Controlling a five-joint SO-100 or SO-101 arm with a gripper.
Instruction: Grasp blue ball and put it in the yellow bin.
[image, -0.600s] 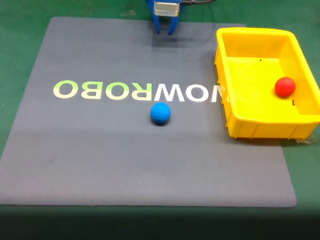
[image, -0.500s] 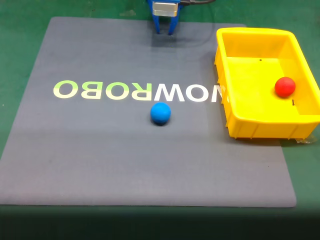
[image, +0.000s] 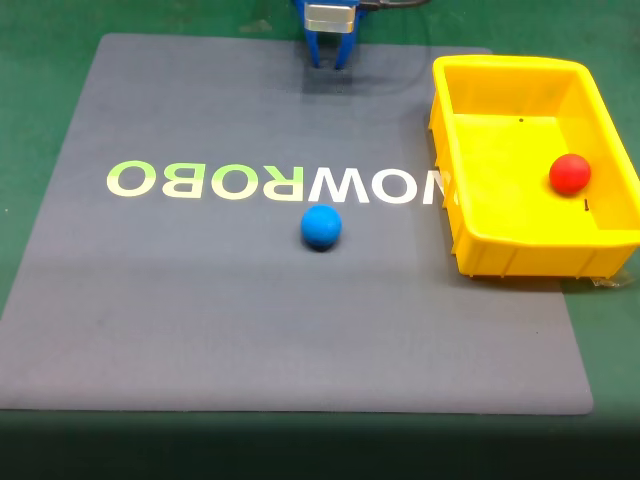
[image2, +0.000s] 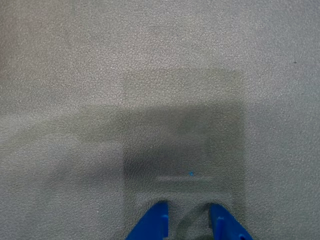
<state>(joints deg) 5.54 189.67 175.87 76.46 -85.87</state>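
Note:
The blue ball (image: 321, 226) rests on the grey mat near its middle, just below the printed letters. Along the mat's right side stands the yellow bin (image: 448, 150), with a red ball (image: 570, 173) inside it near its right wall. My gripper (image: 330, 63) hangs at the top edge of the fixed view, well behind the blue ball and to the left of the bin. In the wrist view its blue fingertips (image2: 159, 218) point at bare mat, and the gripper (image2: 189, 214) is open a little with nothing between the fingers.
The grey mat (image: 200, 320) carries upside-down lettering (image: 270, 182) across its middle. Green table surface (image: 40, 60) surrounds the mat. The bin's front corner overhangs the mat's right edge.

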